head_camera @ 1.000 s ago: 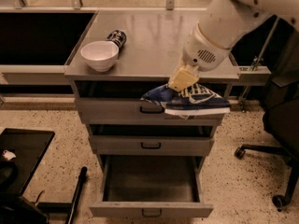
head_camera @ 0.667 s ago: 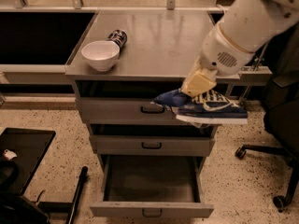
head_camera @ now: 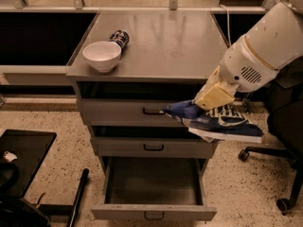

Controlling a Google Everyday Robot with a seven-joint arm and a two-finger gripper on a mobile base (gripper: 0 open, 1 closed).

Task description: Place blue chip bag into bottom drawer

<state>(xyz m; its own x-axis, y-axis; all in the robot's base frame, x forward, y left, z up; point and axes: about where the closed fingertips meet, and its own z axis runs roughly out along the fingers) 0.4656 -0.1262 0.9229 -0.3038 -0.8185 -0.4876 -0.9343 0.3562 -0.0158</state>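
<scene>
My gripper (head_camera: 204, 103) hangs in front of the cabinet's right side, a little higher than the cabinet top, shut on the blue chip bag (head_camera: 215, 121). The crinkled dark blue bag with white print hangs flat from the fingers and reaches out to the right, in the air above the open bottom drawer (head_camera: 154, 183). That drawer is pulled out, and its grey inside shows nothing in it. Its small dark handle sits on the front panel.
A white bowl (head_camera: 102, 56) and a small dark patterned can (head_camera: 119, 37) stand on the grey cabinet top (head_camera: 165, 41). The two upper drawers (head_camera: 142, 111) are shut. An office chair base (head_camera: 277, 160) stands at the right. A dark mat (head_camera: 21, 160) lies at the left.
My arm has moved to the right with the chip bag, which now hangs further past the cabinet's right edge.
</scene>
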